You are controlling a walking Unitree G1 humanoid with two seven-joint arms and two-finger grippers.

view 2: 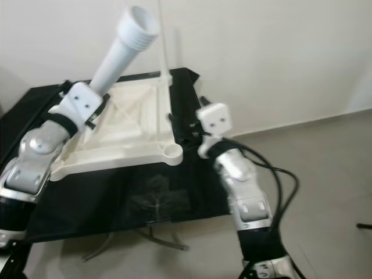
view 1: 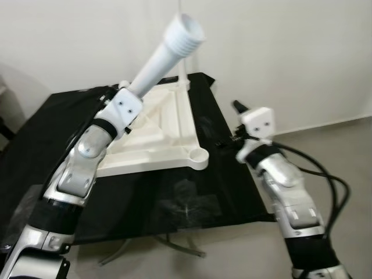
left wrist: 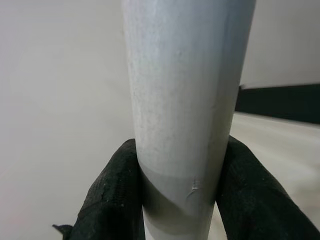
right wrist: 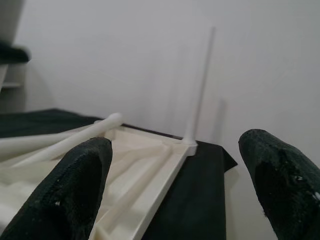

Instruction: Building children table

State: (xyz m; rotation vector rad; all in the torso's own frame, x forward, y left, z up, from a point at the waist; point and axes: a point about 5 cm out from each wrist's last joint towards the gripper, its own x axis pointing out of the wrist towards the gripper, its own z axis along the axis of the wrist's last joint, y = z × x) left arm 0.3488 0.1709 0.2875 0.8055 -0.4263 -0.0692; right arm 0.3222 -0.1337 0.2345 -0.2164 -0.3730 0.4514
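Centrally, left gripper (left wrist: pixel 182 200) clamped on white table leg (view 1: pixel 165 49), raised obliquely above upturned white tabletop (view 1: pixel 165 136) on black-draped table (view 1: pixel 192 203). Right gripper (right wrist: pixel 182 200) spread wide, empty, beside tabletop edge; upright fitted leg (right wrist: pixel 200 85) at far corner.

Looks like a plain room in a home: bare off-white wall (view 1: pixel 302 52) meeting a smooth grey floor (view 2: pixel 325 174) along a pale skirting board (view 1: pixel 325 124). Holds a low worktop (view 1: pixel 52 133) draped in black cloth on curved metal legs (view 2: pixel 157 238), pushed against the wall. Carries an upturned white plastic children's tabletop (view 2: pixel 131 136), pointing to furniture assembly indoors rather than a workshop.
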